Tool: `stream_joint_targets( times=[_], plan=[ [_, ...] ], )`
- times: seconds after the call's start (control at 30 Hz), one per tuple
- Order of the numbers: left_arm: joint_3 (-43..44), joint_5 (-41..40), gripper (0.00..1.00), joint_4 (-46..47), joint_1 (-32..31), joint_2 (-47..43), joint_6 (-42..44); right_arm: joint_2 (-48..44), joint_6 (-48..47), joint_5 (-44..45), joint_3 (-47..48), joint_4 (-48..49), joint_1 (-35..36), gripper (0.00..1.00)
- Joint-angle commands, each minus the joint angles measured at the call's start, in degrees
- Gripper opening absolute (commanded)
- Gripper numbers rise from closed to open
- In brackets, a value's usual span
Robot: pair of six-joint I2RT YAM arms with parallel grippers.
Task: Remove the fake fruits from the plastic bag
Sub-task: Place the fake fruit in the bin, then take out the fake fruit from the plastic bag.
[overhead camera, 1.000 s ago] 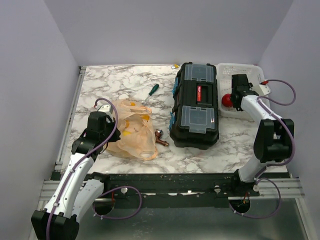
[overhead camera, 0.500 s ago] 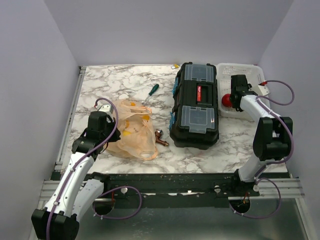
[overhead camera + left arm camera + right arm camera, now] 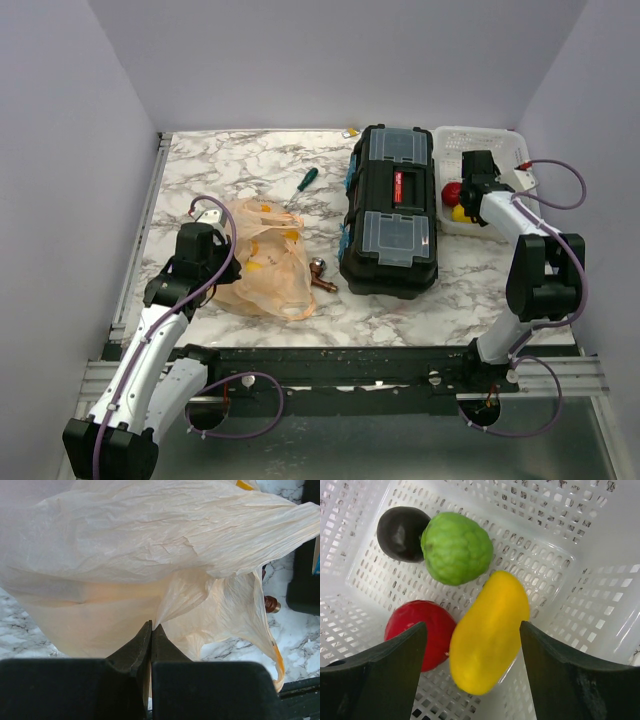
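The left hand point(image 3: 151, 627) is closed tight, pinching a fold of the thin, crinkly peach-orange plastic bag point(image 3: 150, 555), which slumps on the marble bench point(image 3: 250, 160) left of the black toolbox point(image 3: 392, 210). The right hand point(image 3: 472, 630) is spread wide above the white perforated basket point(image 3: 600, 555), where a yellow oval fruit point(image 3: 490, 625), red ball point(image 3: 434, 630), bumpy green ball point(image 3: 456, 547) and dark ball point(image 3: 400, 532) lie close together
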Motion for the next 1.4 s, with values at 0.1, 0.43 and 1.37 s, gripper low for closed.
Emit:
stream_joint_targets(
  times=[0.1, 0.43, 1.37],
  plan=[
    [0.6, -1.1, 0.00, -0.3, 0.1, -0.5, -0.5, -3.2, -2.4, -2.4, -1.8, 1.4, -0.2, 0.77],
    [0.7, -1.3, 0.00, -0.4, 0.0, -0.4, -0.5, -12.1, -15.6, -9.8, -0.3, 3.8, 3.5, 0.78],
    [2.3, -18.7, 0.00, -5.7, 0.1, 1.3, -7.8, -8.6, -32.5, -44.6, -3.7, 26.6, 61.3, 0.74]
  ],
)
